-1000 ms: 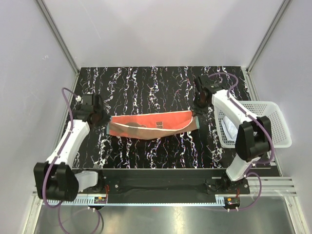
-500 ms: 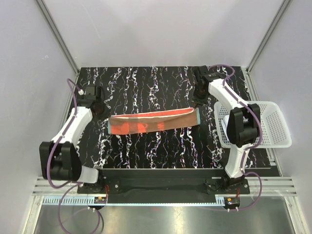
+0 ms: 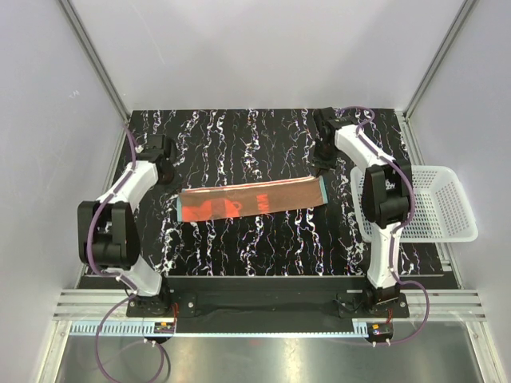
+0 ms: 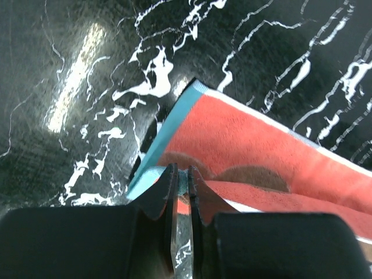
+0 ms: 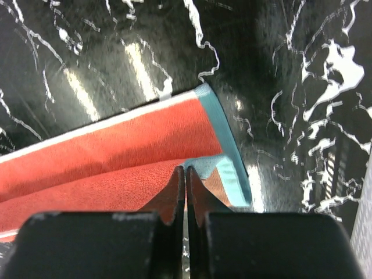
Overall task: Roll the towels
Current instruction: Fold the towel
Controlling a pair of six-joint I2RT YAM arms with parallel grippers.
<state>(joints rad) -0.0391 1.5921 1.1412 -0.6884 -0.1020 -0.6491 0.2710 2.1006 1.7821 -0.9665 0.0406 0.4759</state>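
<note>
The orange towel (image 3: 251, 201) with teal end hems lies as a long strip folded lengthwise across the middle of the black marbled table. My left gripper (image 3: 171, 180) is at its left end. In the left wrist view the gripper (image 4: 183, 177) is shut on the teal hem of the upper layer, which is raised off the orange towel (image 4: 261, 145) below. My right gripper (image 3: 322, 169) is at the right end. In the right wrist view it (image 5: 186, 170) is shut on the lifted teal corner over the towel (image 5: 116, 145).
A white perforated basket (image 3: 451, 199) stands at the right edge of the table, beside the right arm. The grey side walls of the enclosure stand to the left and right of the arms.
Both grippers have carried the towel's near edge toward the far side, folding it over. The sagging cloth is now a narrower, straighter strip. Both arms have swung further back.
</note>
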